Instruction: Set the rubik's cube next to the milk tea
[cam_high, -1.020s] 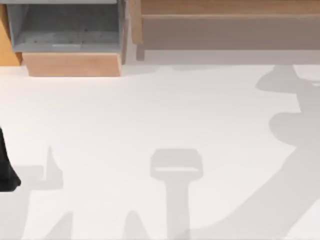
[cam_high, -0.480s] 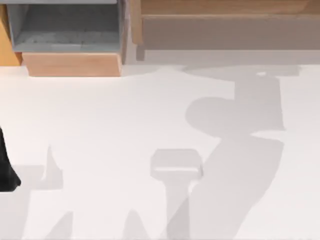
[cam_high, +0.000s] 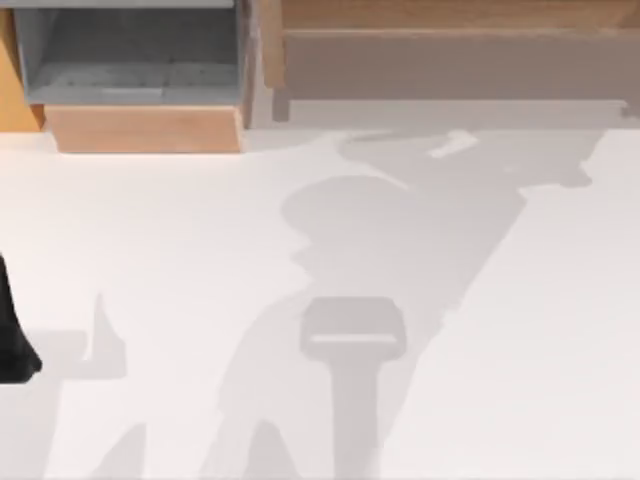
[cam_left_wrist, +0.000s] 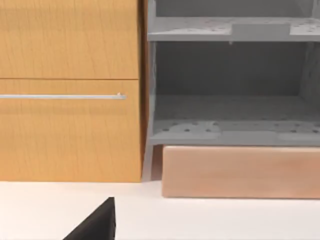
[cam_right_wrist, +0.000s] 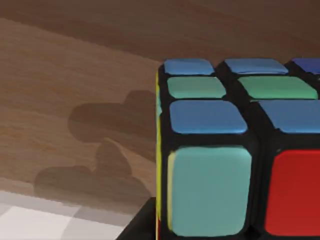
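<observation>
As the right wrist camera sat almost on top of it, the rubik's cube (cam_right_wrist: 215, 150) was the closest thing I saw: blue and green tiles on one face, a teal and a red tile on the next, and yellow along the side edge. A black sliver just beside its lower corner was probably my right gripper (cam_right_wrist: 142, 227). I couldn't tell whether that gripper was clamped on the cube or released. Behind the cube was a brown wood panel (cam_right_wrist: 75, 75) carrying a blobby shadow, with a strip of white table past its edge. I couldn't place the cube relative to the grey shelf bay (cam_high: 130, 55).

My left arm (cam_high: 10, 340) was parked at the table's left edge, well in front of that bay. A black corner in the left wrist view looked like my left gripper (cam_left_wrist: 97, 225), grip state not readable either.

On the table (cam_high: 150, 220), a broad arm shadow (cam_high: 400, 230) ran diagonally, in front of the bay and to its right. A light wood plinth (cam_high: 145, 128) sat directly under the bay's front. An orange wood drawer front (cam_left_wrist: 65, 130) with a thin metal handle (cam_left_wrist: 60, 96) butted against the bay's side.
</observation>
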